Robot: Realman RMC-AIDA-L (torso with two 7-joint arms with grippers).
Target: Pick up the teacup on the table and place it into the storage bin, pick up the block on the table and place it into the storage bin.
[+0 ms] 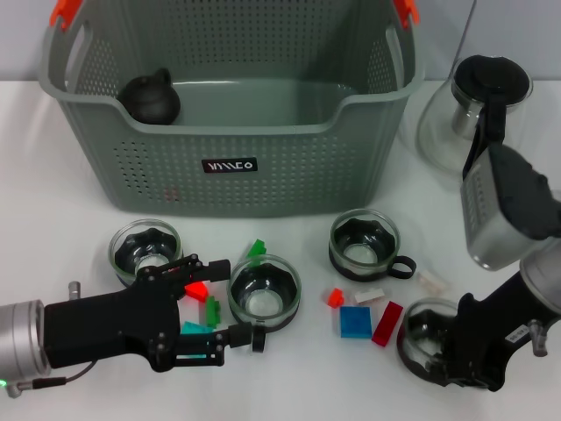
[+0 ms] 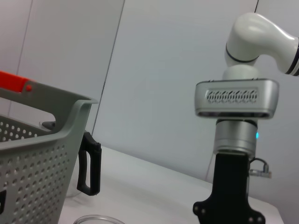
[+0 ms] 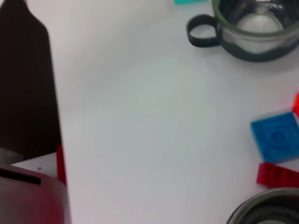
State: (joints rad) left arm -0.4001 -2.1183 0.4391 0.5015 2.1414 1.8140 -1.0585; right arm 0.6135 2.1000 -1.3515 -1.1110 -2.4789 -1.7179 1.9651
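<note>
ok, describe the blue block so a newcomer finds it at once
Start at the storage bin at the back of the table and come toward the robot to the teacup before its right half. Just nearer than that cup lies the blue block, a flat square, the only blue piece, with a red bar at its right edge.

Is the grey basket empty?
No, the head view shows a black teapot sitting in the basket.

storage bin point(image 1: 263, 167) open-topped, teacups point(image 1: 265, 288) crowding front
</note>
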